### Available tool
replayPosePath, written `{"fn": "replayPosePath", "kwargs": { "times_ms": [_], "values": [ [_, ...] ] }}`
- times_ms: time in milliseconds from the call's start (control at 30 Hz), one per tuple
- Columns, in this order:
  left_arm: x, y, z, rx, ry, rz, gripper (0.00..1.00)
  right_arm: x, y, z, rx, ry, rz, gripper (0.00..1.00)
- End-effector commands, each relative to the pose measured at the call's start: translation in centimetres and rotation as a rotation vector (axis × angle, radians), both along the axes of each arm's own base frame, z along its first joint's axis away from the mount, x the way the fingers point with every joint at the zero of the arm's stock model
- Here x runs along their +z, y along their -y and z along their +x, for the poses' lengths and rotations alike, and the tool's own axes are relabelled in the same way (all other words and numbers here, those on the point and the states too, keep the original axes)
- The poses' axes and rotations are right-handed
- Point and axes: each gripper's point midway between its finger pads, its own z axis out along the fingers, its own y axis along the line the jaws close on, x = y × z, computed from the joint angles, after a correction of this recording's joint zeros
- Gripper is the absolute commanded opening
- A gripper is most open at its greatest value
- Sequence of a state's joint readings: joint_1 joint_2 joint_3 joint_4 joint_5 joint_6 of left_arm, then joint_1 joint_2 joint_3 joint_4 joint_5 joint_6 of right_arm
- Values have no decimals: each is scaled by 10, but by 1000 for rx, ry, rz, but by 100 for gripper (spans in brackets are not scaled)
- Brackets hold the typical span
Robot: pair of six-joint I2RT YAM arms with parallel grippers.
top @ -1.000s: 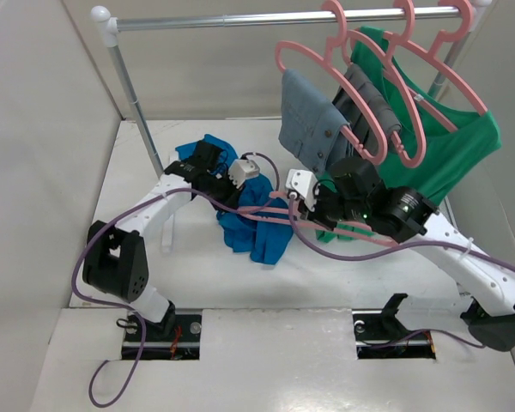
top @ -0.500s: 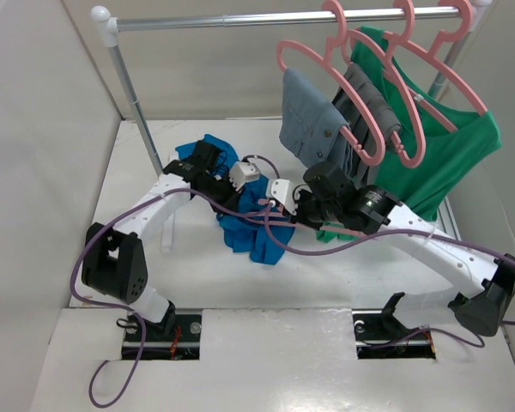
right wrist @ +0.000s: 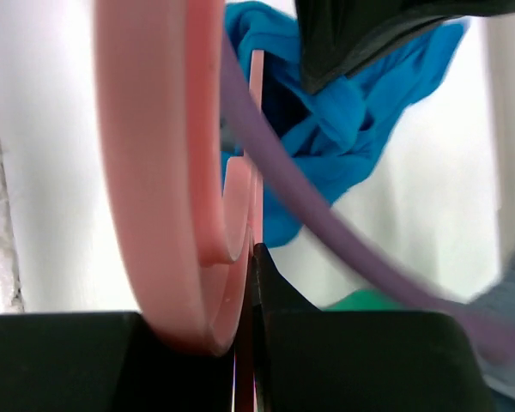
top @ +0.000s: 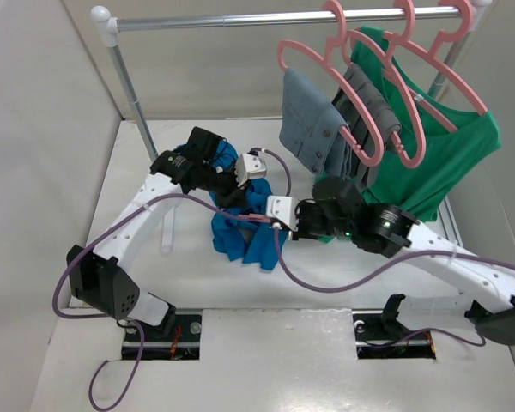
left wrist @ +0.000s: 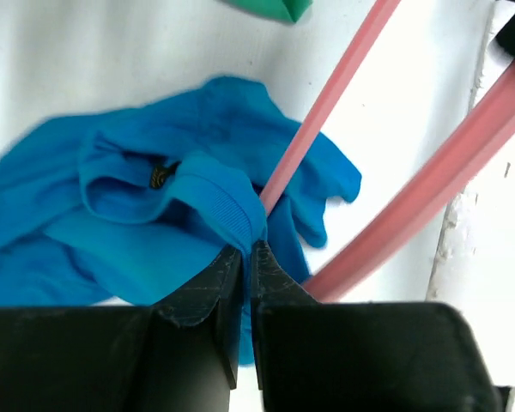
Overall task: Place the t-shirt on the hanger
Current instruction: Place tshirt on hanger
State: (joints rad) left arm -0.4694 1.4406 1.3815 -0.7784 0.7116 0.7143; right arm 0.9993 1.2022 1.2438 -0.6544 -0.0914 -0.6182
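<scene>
- The left arm reaches from its base at the near left corner of the table (top: 197, 283) up along the left side, then bends right at the wrist, so the left claw (top: 229, 197) points down and inward over the middle of the table.
- The right arm stretches low from the near right corner toward the centre, with the right claw (top: 264, 219) aimed left, just beside the left one.
- The left claw (left wrist: 245, 253) is pinched tight on a ribbed edge of the blue t-shirt (left wrist: 112, 223) (a small label shows inside the fold beside it).
- The right claw (right wrist: 253, 253) is narrowed onto the pink hanger (right wrist: 154, 129), whose curved hook fills the near left of its wrist view.
- The t-shirt (top: 240, 236) lies bunched at mid-table, mostly below and between the 2 claws; a hanger bar (left wrist: 326, 103) runs into the cloth right at the left fingertips.
- A purple cable (right wrist: 326, 249) crosses in front of the t-shirt (right wrist: 326, 146) in the right wrist view.
- At the far right, grey trousers (top: 309, 120) and a green shirt (top: 463, 146) hang from the rail (top: 240, 19), close above the right arm; bare table lies to the left and near sides.
</scene>
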Motion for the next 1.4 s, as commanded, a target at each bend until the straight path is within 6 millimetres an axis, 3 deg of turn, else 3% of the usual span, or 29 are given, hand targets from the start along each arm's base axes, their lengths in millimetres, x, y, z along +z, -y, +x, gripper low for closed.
{"fn": "replayPosePath", "kwargs": {
  "times_ms": [0,167,267,433,533,633,700,733,900,1067,1267,1367],
  "values": [
    [37,-1,-13,-113,88,-36,0,66,-3,-16,77,118,210,0],
    [85,12,-48,-311,65,-173,0,76,4,-2,-9,187,257,0],
    [106,18,-56,-341,87,-232,0,73,-6,6,-14,211,273,0],
    [125,25,-70,-401,137,-280,0,67,-27,10,7,183,314,0],
    [132,25,-75,-387,130,-281,0,62,-25,23,-57,151,339,0],
    [117,21,-77,-373,114,-254,2,51,-25,33,-89,140,353,0],
    [106,19,-72,-351,111,-232,20,49,-26,34,-89,144,360,0],
    [101,19,-72,-347,109,-210,36,47,-27,35,-89,146,362,0],
    [92,15,-57,-305,154,-151,64,40,-29,31,-56,157,363,0],
    [102,-5,-33,-235,284,-141,75,28,-31,26,-30,139,374,0],
    [63,-33,-9,-243,417,31,80,22,-38,26,-11,132,378,0],
    [68,-42,-5,-222,414,-28,81,17,-39,27,-12,127,371,0]
  ]
}}
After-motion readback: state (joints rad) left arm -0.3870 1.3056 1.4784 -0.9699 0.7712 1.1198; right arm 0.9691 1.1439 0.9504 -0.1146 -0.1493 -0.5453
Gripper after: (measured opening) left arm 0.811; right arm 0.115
